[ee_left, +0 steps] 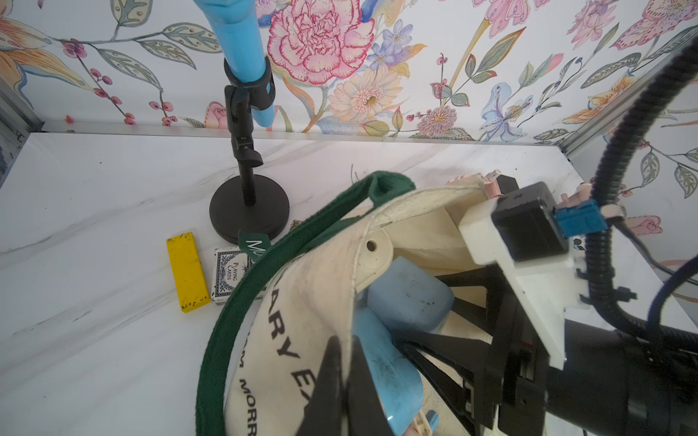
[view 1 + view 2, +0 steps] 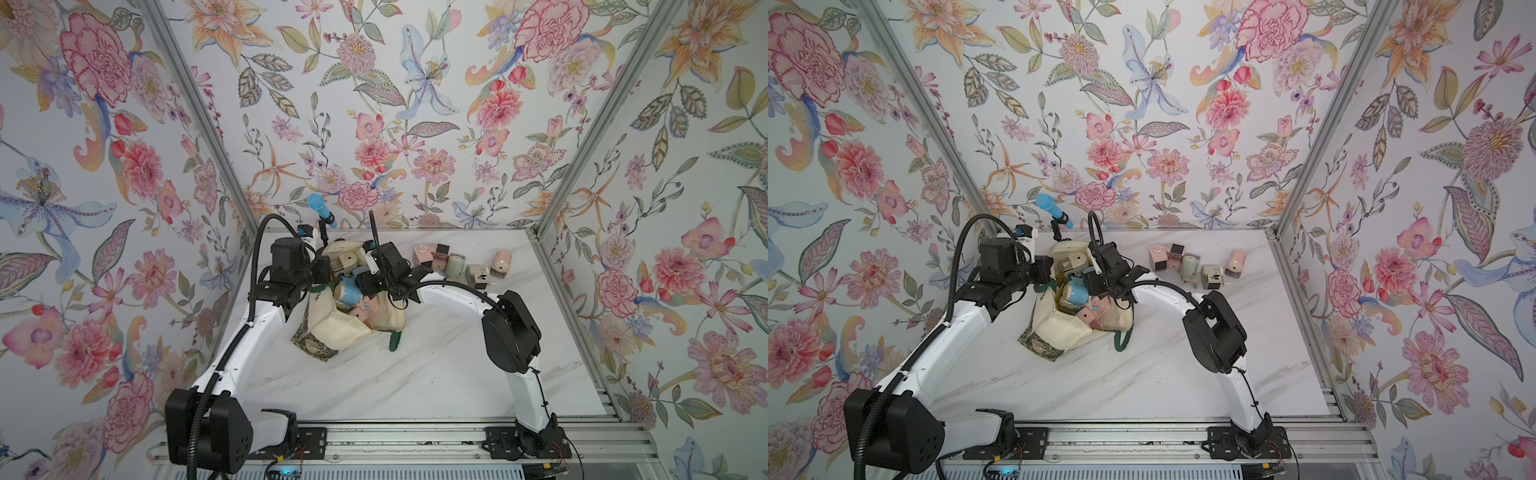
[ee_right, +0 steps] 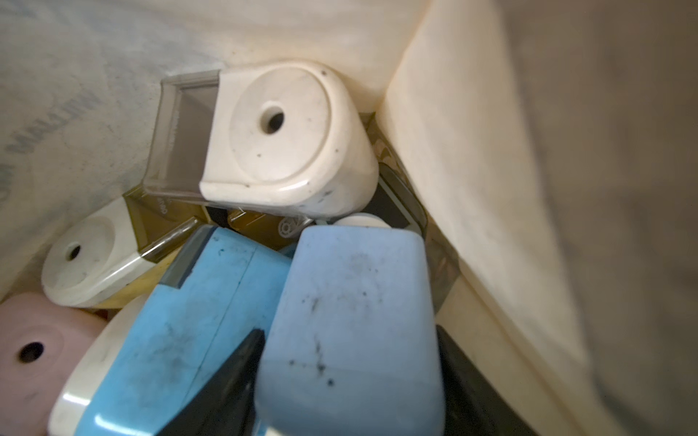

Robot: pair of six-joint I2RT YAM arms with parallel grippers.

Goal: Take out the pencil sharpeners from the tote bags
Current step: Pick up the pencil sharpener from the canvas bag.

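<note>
The cream tote bag [image 2: 347,330] [image 2: 1059,330] lies open on the left half of the table, green handles trailing. My left gripper [image 1: 345,341] is shut on the bag's canvas rim [image 1: 321,302] and holds it up. Inside the bag, my right gripper [image 3: 349,332] is closing on a pale blue pencil sharpener [image 3: 351,294] [image 1: 409,298], one finger on each side. Beside it lie a bright blue sharpener [image 3: 200,302] [image 2: 347,293], two cream ones [image 3: 287,139] and a pink one [image 3: 34,347]. Several sharpeners [image 2: 455,265] [image 2: 1190,266] stand out on the table at the back right.
A blue microphone on a black stand [image 2: 322,210] [image 1: 249,209] rises just behind the bag. A flat yellow bar [image 1: 187,271] and a card deck [image 1: 228,279] lie beside the stand's base. Flowered walls close three sides.
</note>
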